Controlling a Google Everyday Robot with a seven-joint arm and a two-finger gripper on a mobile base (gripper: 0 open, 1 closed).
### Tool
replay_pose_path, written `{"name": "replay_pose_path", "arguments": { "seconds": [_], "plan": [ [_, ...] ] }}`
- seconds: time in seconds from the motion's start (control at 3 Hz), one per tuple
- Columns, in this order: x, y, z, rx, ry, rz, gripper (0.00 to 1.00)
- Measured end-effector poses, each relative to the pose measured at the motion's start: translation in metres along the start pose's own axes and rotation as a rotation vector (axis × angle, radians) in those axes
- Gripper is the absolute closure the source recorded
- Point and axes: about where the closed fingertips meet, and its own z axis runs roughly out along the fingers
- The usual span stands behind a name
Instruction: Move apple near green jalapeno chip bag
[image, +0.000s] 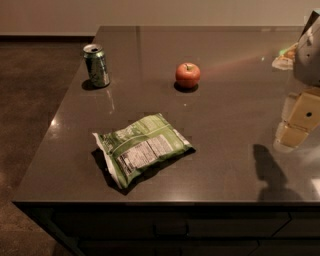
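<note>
The apple (187, 75) is small, round and red-orange with a short stem. It sits upright on the dark counter (225, 115), towards the back middle. The green jalapeno chip bag (141, 147) lies flat nearer the front, left of centre, its white nutrition label facing up. The apple is well apart from the bag, behind it and to the right. My gripper (296, 125) is at the right edge of the view, above the counter, far to the right of both the apple and the bag. It holds nothing that I can see.
A green soda can (96, 65) stands upright at the back left of the counter. A small pale part of my gripper shows at the far right back. The counter's front edge (150, 202) and left edge drop to a brown floor (30, 100).
</note>
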Motion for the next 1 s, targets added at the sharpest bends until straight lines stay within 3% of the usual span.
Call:
{"name": "replay_pose_path", "arguments": {
  "seconds": [0.67, 1.0],
  "plan": [
    [-0.003, -0.008, 0.007, -0.013, 0.0, 0.022, 0.0],
    [-0.015, -0.034, 0.027, -0.004, -0.006, 0.065, 0.0]
  ]
}}
